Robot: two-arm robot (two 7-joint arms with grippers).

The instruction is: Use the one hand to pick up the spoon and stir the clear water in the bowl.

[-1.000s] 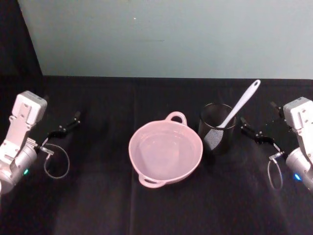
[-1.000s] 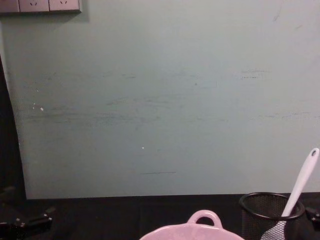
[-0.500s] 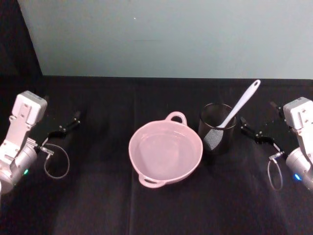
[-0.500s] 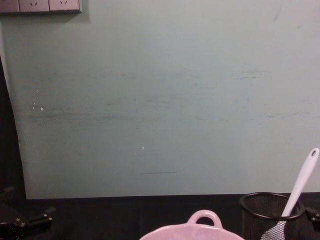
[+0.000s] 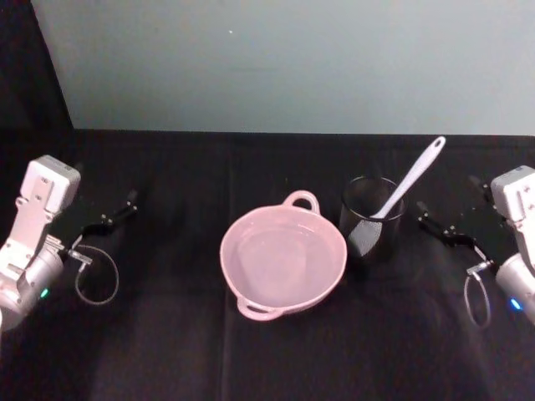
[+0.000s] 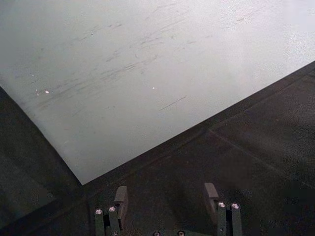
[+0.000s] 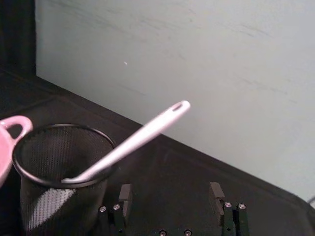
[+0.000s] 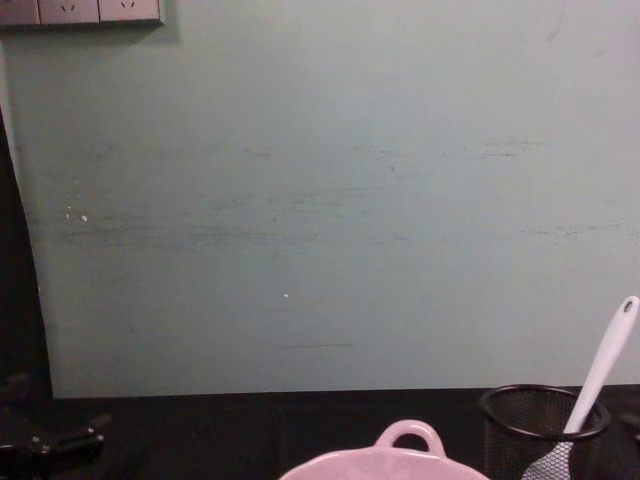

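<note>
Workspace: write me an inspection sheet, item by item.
surface: table under black cloth
job's things: pink bowl at centre, holding clear water; white spoon leans head down in the mesh cup just right of the bowl
clutter: nothing seen
hands: left hand open, at the table's left; right hand open, right of the cup, apart from it
cables: left cable and right cable, a grey loop at each wrist
surroundings: pale green wall; sockets high on it

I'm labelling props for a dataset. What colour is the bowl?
The bowl is pale pink all over, seen best in the head view.
</note>
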